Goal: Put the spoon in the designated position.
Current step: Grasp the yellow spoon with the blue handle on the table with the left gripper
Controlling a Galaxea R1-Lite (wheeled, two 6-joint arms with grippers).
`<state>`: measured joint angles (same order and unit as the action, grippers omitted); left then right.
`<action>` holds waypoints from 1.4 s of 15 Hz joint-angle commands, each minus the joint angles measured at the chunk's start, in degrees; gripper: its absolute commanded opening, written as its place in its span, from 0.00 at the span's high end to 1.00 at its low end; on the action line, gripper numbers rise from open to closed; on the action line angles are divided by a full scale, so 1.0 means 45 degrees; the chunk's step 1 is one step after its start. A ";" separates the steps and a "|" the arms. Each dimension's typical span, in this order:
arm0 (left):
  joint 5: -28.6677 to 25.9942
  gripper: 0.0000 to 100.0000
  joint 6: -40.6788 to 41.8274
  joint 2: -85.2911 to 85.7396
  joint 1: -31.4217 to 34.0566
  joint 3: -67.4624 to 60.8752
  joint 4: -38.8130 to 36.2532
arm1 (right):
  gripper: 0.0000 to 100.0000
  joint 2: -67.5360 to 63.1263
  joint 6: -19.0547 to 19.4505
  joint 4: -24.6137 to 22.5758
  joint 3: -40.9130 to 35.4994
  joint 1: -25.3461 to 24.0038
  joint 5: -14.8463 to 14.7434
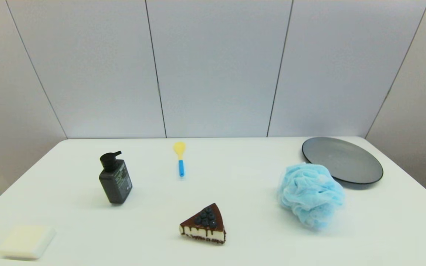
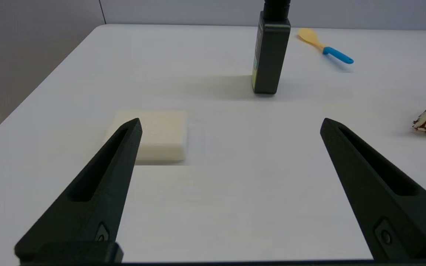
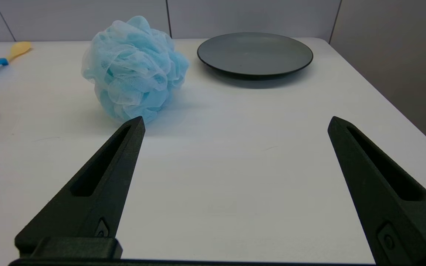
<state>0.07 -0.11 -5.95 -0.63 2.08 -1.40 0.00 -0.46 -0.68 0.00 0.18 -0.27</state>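
Observation:
The spoon (image 1: 179,158), yellow bowl and blue handle, lies flat near the table's far edge, a little left of centre, bowl pointing away from me. It also shows far off in the left wrist view as the spoon (image 2: 325,46) and in the right wrist view as the spoon (image 3: 3,58). My left gripper (image 2: 230,123) hovers open over the near left of the table, above bare white top beside a soap bar. My right gripper (image 3: 235,122) is open over the near right, with nothing between its fingers. Neither arm shows in the head view. The designated position bears no mark.
A black pump bottle (image 1: 115,178) stands left of the spoon. A cream soap bar (image 1: 27,241) lies at the near left corner. A cake slice (image 1: 205,224) sits front centre, a blue bath pouf (image 1: 310,193) to the right, a dark grey plate (image 1: 341,159) behind it.

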 commanded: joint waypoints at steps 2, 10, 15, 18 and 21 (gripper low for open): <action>-0.1247 0.00 0.0435 -0.7526 -0.0250 0.3912 -0.2130 | 0.00 0.0000 -0.0014 -0.0005 -0.0020 -0.0002 0.0001; -0.5426 0.00 0.2114 -1.4069 -0.2789 1.0279 -0.2247 | 0.00 0.0000 -0.0014 -0.0005 -0.0020 -0.0002 0.0001; -0.5231 0.00 0.1489 -1.6940 -0.5054 1.2701 -0.2247 | 0.00 0.0000 -0.0014 -0.0005 -0.0020 -0.0002 0.0001; -0.2594 0.00 0.1313 -1.8834 -0.6011 1.4244 -0.2247 | 0.00 0.0000 -0.0014 -0.0005 -0.0020 -0.0002 0.0001; -0.1071 0.00 0.0435 -2.0299 -0.6754 1.4732 -0.2423 | 0.00 0.0000 0.0025 -0.0005 -0.0020 -0.0002 0.0001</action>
<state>-9.18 4.11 -89.27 -28.09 65.76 -11.57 0.00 -0.51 -0.68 0.00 0.18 -0.27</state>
